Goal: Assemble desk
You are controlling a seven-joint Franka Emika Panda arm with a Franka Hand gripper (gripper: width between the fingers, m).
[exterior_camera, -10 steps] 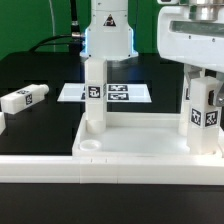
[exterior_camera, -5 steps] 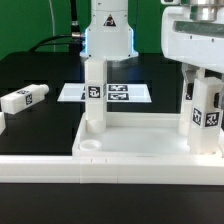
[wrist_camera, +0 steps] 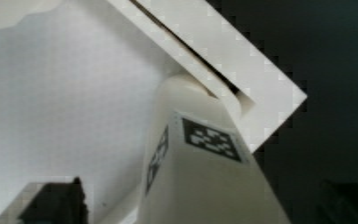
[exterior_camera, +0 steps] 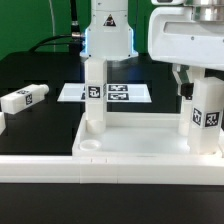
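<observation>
Black table (exterior_camera: pixel 40 70) fills the scene, green backdrop behind it. The desk top (exterior_camera: pixel 140 160) lies flat on the table nearest the camera, rim up, running off the exterior view's right edge. The arm's white base (exterior_camera: pixel 108 30) stands at the back, behind the marker board (exterior_camera: pixel 125 92), which lies flat on the table beyond the desk top. The gripper (exterior_camera: pixel 197 90) hangs from the top of the exterior view's right side, its white body above the corner leg (exterior_camera: pixel 203 125). That leg stands upright in the desk top's corner on the exterior view's right. The wrist view shows it (wrist_camera: pixel 211 170) rising from that corner, with rim and bare floor (wrist_camera: pixel 69 100) around it. A second leg (exterior_camera: pixel 95 100) stands upright in the desk top towards the exterior view's left, well apart from the first. The loose leg (exterior_camera: pixel 22 100) lies on its side on the table, far off on the exterior view's left, clear of the desk top. The fingers (exterior_camera: pixel 183 92) straddle the upper part of the corner leg. In the wrist view one dark finger (wrist_camera: pixel 51 200) shows a gap to the leg, so the jaws are spread and grip nothing. Whether the far finger touches the leg I cannot tell. The corner leg carries a small square tag (exterior_camera: pixel 211 117), and the other three legs have tags too.
</observation>
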